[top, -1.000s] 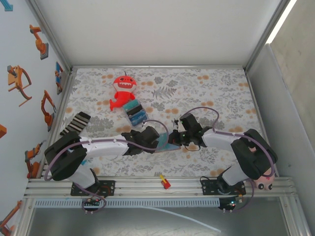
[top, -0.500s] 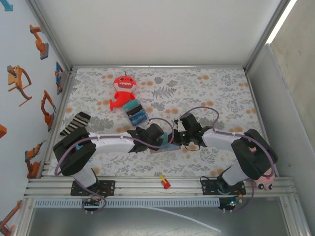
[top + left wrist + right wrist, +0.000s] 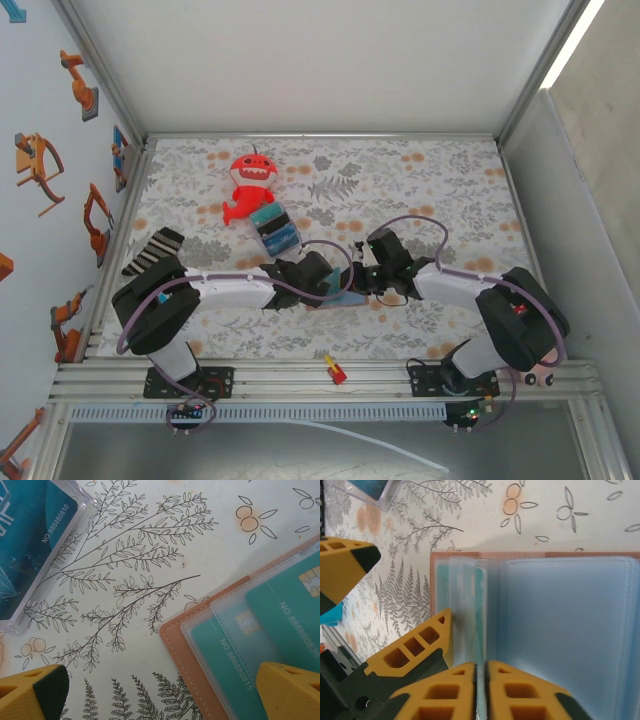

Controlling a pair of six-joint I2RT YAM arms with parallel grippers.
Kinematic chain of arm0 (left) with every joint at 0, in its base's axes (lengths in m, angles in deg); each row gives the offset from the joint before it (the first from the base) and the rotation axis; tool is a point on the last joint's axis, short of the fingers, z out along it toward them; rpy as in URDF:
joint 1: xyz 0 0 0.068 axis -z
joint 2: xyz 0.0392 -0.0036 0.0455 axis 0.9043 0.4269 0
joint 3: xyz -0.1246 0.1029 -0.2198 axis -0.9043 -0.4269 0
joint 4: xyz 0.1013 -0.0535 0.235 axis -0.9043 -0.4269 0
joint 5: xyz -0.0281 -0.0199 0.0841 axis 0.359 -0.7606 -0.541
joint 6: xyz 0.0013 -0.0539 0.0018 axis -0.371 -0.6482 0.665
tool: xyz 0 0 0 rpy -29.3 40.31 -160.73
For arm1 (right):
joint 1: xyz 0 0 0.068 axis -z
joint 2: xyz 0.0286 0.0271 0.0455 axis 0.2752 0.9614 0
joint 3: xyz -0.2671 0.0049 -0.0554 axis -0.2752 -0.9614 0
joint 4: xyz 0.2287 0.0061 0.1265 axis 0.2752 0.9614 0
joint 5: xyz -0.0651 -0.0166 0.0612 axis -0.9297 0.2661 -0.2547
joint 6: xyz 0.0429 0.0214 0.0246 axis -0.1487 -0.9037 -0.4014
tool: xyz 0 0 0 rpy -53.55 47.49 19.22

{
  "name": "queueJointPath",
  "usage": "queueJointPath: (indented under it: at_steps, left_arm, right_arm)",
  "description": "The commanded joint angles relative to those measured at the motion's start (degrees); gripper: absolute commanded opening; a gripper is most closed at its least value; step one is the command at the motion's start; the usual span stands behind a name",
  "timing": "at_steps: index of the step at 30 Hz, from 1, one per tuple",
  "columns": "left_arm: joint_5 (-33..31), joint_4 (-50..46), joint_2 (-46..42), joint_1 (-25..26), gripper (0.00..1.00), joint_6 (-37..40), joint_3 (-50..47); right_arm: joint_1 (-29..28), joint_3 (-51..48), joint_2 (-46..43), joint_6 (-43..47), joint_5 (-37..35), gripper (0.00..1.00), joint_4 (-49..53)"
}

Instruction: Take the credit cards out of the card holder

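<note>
My right gripper (image 3: 481, 692), jaws nearly together, is at a card's edge in the open card holder (image 3: 560, 630) lying just ahead; my left gripper (image 3: 162, 690), alongside, gapes wide and empty.

— Where is the top camera?
— High behind the arm bases, looking down and forward over the whole table (image 3: 430, 175).
— And the wrist cameras?
— Close above the table, facing down. Both catch the open card holder (image 3: 182, 645) (image 3: 560, 630), which the top view sees small, mid-table.
</note>
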Motion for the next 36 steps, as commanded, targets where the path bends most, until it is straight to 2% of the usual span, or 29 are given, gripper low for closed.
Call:
queueJointPath:
  at_steps: [1,7,11,16,19,29,36]
  left_arm:
    - [0.25,-2.1,1.61,-0.13,0.97,0.59,0.9]
    - [0.69,-1.98,1.69,-0.04,0.97,0.31,0.57]
    - [0.71,-1.86,1.55,-0.08,0.97,-0.07,0.41]
    - [0.9,-1.74,1.55,-0.04,0.97,-0.33,0.33]
    - [0.81,-1.84,1.2,-0.05,0.97,-0.43,0.33]
    - [-0.84,-2.88,-1.33,-0.43,0.97,0.05,-1.25]
    - [-1.46,-3.17,-5.4,-0.48,0.97,0.29,-0.66]
  right_arm:
    - [0.37,-1.63,-0.35,-1.7,2.49,0.19,-6.58]
    - [0.28,-3.7,1.47,-3.43,4.48,0.21,-13.56]
    - [0.19,-4.57,2.27,-3.93,4.49,0.16,-16.0]
    - [0.1,-4.73,3.46,-4.23,4.58,0.15,-17.34]
    - [0.15,-4.86,3.52,-4.04,4.41,0.1,-16.99]
    - [0.1,-0.83,-5.85,3.93,-4.18,0.04,3.18]
    - [0.13,0.69,-11.35,7.61,-6.7,0.03,9.4]
